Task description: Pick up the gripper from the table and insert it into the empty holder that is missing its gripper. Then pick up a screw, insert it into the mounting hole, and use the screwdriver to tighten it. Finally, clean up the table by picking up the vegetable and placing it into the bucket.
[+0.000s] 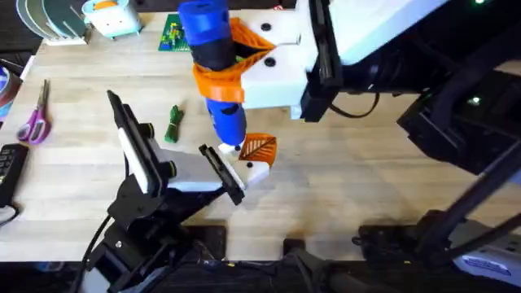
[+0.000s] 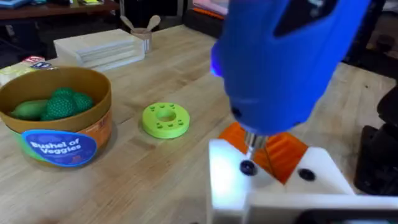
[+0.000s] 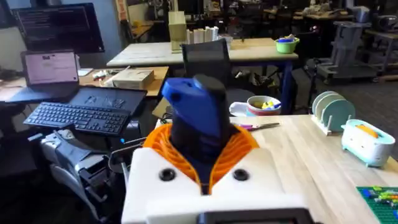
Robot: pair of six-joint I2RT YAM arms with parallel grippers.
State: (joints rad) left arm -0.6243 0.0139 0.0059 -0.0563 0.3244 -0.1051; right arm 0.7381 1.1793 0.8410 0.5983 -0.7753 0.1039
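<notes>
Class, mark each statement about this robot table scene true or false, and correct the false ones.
1. The right gripper holds the screwdriver. True.
2. The screwdriver's tip is over the white holder. True.
3. The vegetable is in the bucket. False: it lies on the table.
4. The scissors lie beside the green disc. False: they lie near the table's left edge, far from it.
</notes>
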